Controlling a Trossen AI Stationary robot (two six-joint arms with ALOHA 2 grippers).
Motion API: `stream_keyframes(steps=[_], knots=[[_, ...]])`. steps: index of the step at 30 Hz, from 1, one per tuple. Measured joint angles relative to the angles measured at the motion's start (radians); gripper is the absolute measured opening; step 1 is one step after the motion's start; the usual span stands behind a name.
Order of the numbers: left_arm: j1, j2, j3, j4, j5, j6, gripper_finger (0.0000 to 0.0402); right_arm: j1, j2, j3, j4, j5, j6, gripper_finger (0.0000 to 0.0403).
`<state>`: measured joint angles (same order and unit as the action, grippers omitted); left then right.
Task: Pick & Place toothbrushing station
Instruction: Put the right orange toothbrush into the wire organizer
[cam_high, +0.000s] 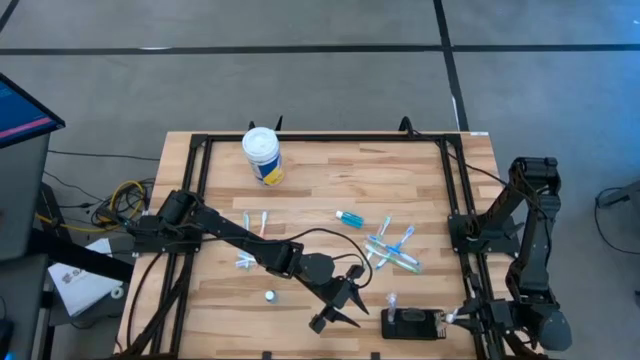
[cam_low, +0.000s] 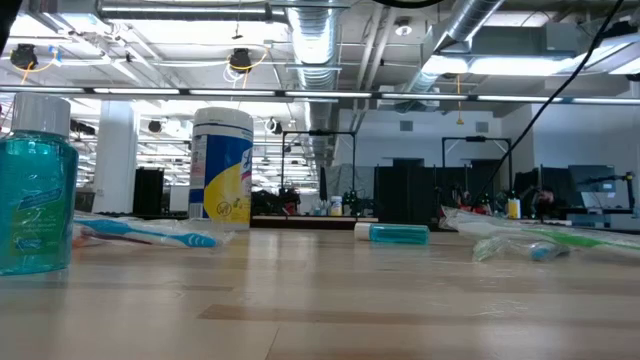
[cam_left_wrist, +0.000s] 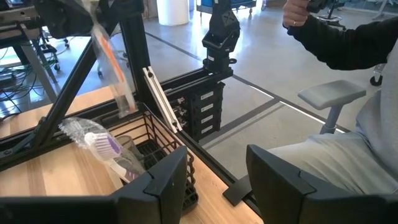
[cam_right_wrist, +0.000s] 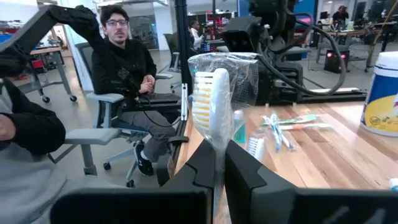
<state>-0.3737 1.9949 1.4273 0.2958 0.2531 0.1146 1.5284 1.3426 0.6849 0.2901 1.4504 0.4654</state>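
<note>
The left gripper hovered with its jaws wide and empty; the toothbrushing station lay just beyond its fingertips, near the table front edge; the right gripper, at the station's other end, had its jaws narrowed onto a wrapped toothbrush that stood upright between the fingers.
</note>
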Motion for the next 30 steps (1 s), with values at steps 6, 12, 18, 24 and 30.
stream_keyframes(steps=[6,12,18,24,30], knots=[[0.000,0.000,0.000,0.000,0.000,0.000,0.0159,-0.016,0.000,0.000,0.018,-0.030,-0.023,0.0006],[0.000,0.000,0.000,0.000,0.001,0.000,0.0159,-0.043,0.000,0.000,0.017,-0.092,-0.022,0.0005],[0.000,0.000,0.000,0.000,0.001,-0.009,0.0159,-0.045,0.000,0.000,0.003,-0.094,0.002,0.0007],[0.000,0.000,0.000,-0.001,0.002,-0.015,0.0159,-0.044,0.036,0.000,0.006,-0.093,0.021,0.0006],[0.000,0.000,0.000,-0.002,0.002,-0.015,0.0159,-0.043,0.067,0.000,0.007,-0.090,0.067,0.0008]])
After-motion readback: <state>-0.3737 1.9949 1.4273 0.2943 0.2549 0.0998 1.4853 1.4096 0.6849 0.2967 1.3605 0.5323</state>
